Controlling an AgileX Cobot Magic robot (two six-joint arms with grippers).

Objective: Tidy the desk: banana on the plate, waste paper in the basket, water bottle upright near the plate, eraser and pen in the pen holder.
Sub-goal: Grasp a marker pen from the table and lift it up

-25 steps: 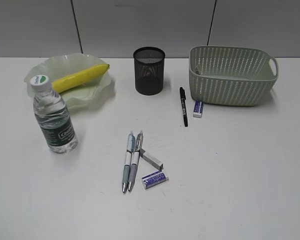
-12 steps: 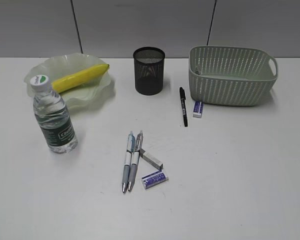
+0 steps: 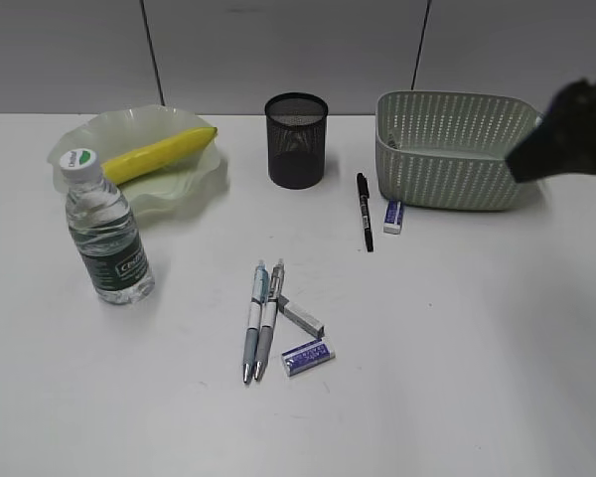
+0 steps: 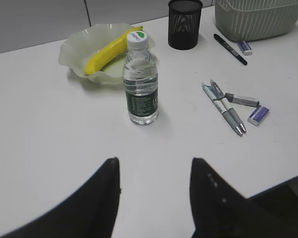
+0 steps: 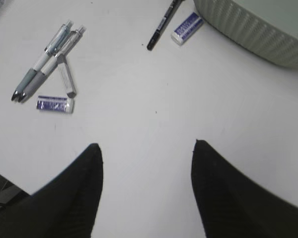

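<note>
Two grey-and-white pens lie side by side in front of the pen holder, well apart from it, tips toward the camera in the exterior view. Touching them on the right is a grey eraser, and just past that lies a purple-labelled eraser. A black pen lies right of the holder, and another purple-labelled eraser sits beside it, just in front of the basket, which stands further right of the holder at the back of the desk. Left of the holder sits the plate, pale green with a wavy rim, and the yellow banana rests in it, one end pointing toward the holder. The bottle stands upright left and forward of the holder, just in front of the plate, clear with a dark green label and white cap. Nothing blocks the holder's open top; it is a black mesh cup, and its inside cannot be made out. A dark blurred part of the right arm covers the basket's right end. The left gripper hovers over bare desk nearer the camera than the bottle, jaws apart, nothing between them. The right gripper hangs over bare desk with the pens, erasers and basket beyond it, jaws likewise apart and empty.
</note>
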